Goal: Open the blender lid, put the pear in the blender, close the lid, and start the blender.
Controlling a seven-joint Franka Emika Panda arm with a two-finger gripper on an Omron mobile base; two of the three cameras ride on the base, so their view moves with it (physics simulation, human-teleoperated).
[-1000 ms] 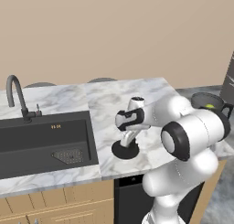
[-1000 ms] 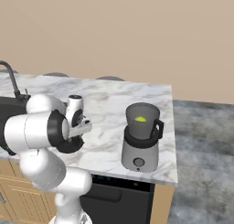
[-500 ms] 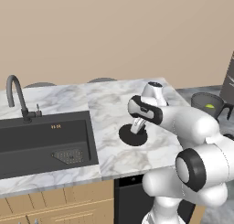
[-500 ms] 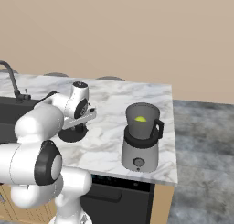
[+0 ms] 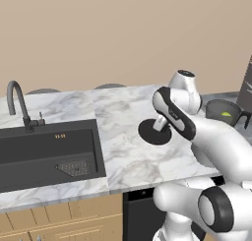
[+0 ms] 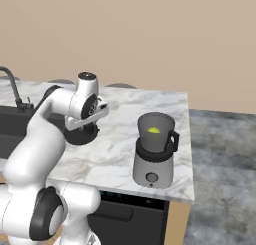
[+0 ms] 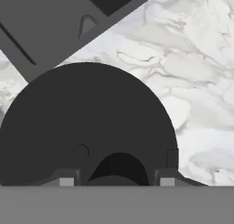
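My gripper [image 5: 160,124] is shut on the small knob [image 7: 119,166] at the centre of the blender lid [image 5: 154,132], a flat round black disc held well above the marble counter [image 5: 123,151]. The lid [image 6: 82,135] is left of the blender [image 6: 153,161] and well apart from it. Its dark jar stands uncovered on the silvery base near the counter's right end. The yellow-green pear [image 6: 154,130] lies inside the jar. In the left base view the pear [image 5: 225,115] shows in the jar at the far right. The hand view looks down on the lid [image 7: 87,118], with a fingertip [image 7: 167,180] on either side of the knob.
A dark sink [image 5: 49,151] with a curved black faucet [image 5: 17,101] takes up the counter's left part. A sink corner [image 7: 55,22] shows beyond the lid in the hand view. The counter ends just right of the blender. A dark appliance [image 5: 246,82] stands at the far right.
The arm has carried the lid higher above the counter and somewhat to the right. Blender and pear have not moved.
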